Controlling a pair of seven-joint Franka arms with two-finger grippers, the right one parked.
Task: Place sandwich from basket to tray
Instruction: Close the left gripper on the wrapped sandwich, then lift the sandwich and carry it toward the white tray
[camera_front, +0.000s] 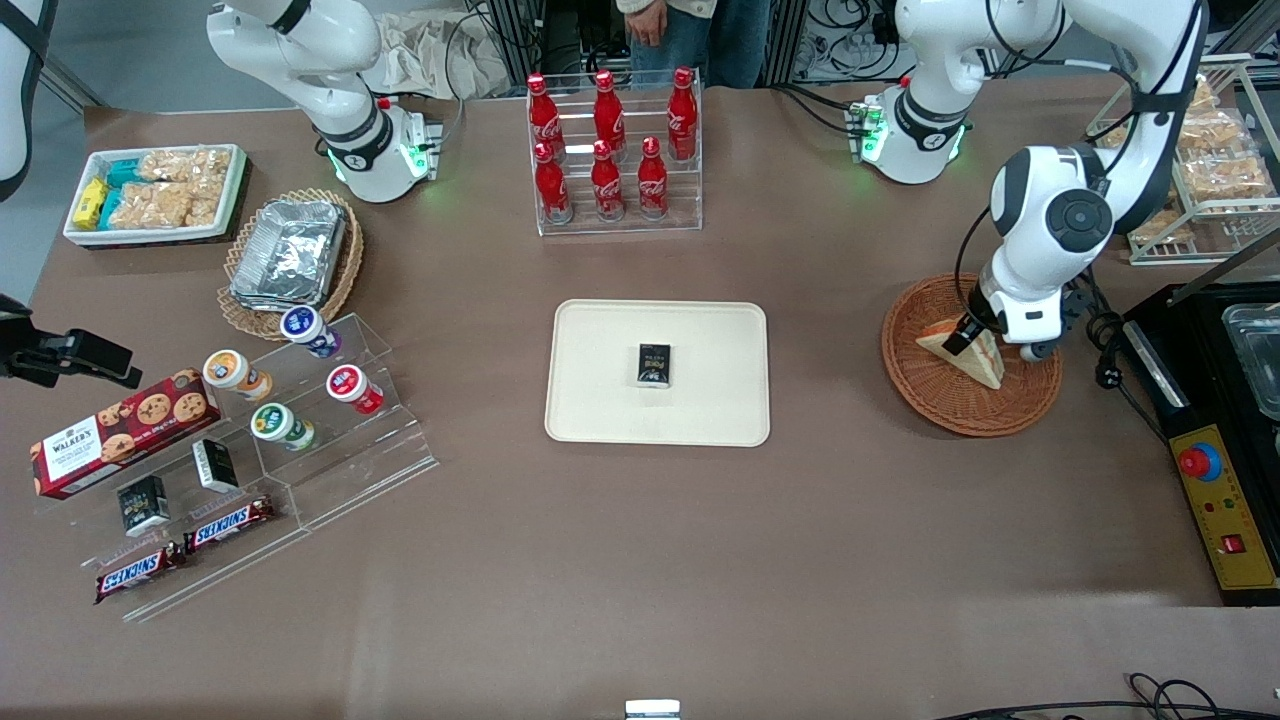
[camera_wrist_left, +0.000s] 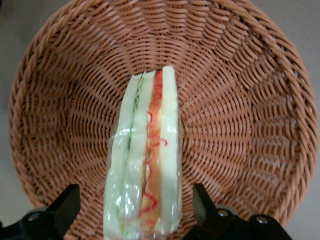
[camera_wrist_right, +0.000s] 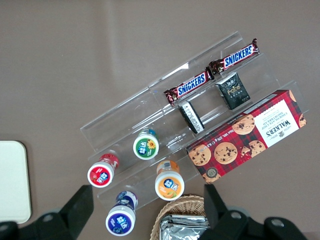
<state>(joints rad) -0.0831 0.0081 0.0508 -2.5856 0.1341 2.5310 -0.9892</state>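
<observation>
Wrist view shows hand (camera_wrist_left: 135, 210) astride sandwich (camera_wrist_left: 145, 160).

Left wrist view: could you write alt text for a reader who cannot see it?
The left gripper hangs over a wrapped sandwich standing on edge in the round woven basket, its open fingers on either side of the wedge without touching it. Pale bread layers and an orange-red filling stripe face the camera.

brown table (camera_front: 640, 560) bears tray (camera_front: 600, 400), basket (camera_front: 930, 395), bottle rack (camera_front: 618, 225).
</observation>
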